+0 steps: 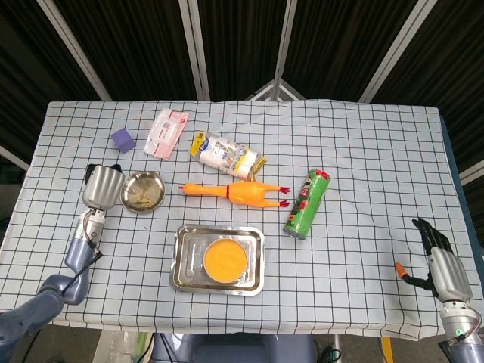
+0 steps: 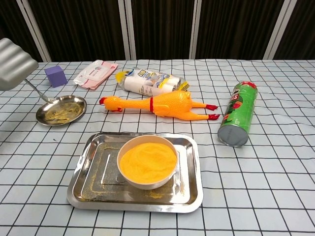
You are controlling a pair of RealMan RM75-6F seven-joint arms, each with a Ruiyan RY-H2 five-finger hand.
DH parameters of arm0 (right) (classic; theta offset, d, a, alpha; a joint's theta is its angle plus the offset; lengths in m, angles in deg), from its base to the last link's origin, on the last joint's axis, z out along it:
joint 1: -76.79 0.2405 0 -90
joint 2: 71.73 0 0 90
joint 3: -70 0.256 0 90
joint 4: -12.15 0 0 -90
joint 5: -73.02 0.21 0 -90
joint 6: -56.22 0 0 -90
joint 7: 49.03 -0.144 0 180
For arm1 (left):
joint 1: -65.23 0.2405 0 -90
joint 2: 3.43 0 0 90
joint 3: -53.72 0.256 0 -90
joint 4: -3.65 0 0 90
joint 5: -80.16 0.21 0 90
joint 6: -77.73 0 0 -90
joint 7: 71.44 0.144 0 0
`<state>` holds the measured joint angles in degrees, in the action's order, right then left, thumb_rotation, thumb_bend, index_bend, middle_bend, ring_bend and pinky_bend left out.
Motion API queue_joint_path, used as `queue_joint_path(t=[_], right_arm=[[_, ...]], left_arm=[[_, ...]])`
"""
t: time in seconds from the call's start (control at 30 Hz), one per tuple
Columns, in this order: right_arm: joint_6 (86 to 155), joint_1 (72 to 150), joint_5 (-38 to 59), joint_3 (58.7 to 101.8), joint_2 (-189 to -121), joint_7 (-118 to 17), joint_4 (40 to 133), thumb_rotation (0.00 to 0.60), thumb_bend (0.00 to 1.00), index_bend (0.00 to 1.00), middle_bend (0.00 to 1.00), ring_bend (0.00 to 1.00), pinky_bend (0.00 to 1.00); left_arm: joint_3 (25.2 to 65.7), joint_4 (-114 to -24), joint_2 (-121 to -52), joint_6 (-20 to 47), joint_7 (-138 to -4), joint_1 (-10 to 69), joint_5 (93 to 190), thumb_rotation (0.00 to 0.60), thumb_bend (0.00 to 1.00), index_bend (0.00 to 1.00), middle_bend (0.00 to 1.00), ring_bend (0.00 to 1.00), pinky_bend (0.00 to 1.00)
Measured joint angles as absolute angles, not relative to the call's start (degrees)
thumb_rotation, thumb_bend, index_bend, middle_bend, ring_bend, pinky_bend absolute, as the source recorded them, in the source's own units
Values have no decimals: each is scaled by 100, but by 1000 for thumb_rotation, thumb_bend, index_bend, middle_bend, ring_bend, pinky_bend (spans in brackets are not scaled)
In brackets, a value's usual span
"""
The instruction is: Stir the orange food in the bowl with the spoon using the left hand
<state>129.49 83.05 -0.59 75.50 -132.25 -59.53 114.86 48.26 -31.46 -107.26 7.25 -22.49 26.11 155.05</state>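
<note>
At the left of the frame, the grey left hand [image 2: 14, 64] has its fingers curled around the handle of a thin metal spoon [image 2: 40, 93], whose tip rests on the rim of a small round steel dish [image 2: 61, 109]. Below centre, a white bowl of smooth orange food [image 2: 147, 161] sits in a rectangular steel tray [image 2: 88, 189]. At lower right in the head view, the right hand [image 1: 441, 268] hovers above the table, fingers spread, holding nothing.

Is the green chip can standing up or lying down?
Lying down. The chip can rests on its side on the checked cloth, its round end facing the chest camera, right of the rubber chicken.
</note>
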Motion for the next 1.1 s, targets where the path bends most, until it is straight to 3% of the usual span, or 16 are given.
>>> queue_joint_path(t=[0.33, 0.53, 0.97, 1.1], right_arm=[[12901, 8312, -27, 7556, -13203, -6019, 11504, 600, 370, 0, 0, 0, 0], [12902, 8309, -46, 7551, -13191, -6037, 11512, 600, 370, 0, 0, 0, 0], [12964, 8271, -38, 7557, -13180, -6063, 11543, 600, 369, 0, 0, 0, 0], [12980, 8264, -42, 7561, -13171, -6062, 11566, 600, 370, 0, 0, 0, 0]], left_arm=[[4691, -1772, -11600, 1112, -3082, 2457, 15512, 600, 567, 695, 957, 915, 935], [4550, -1380, -11970, 1256, -3213, 2359, 15435, 600, 472, 583, 919, 912, 935], [4453, -1296, -12101, 1044, -3524, 2426, 15461, 600, 278, 187, 896, 912, 935], [4430, -1396, -12009, 916, -3569, 2495, 15466, 600, 75, 89, 893, 912, 935]])
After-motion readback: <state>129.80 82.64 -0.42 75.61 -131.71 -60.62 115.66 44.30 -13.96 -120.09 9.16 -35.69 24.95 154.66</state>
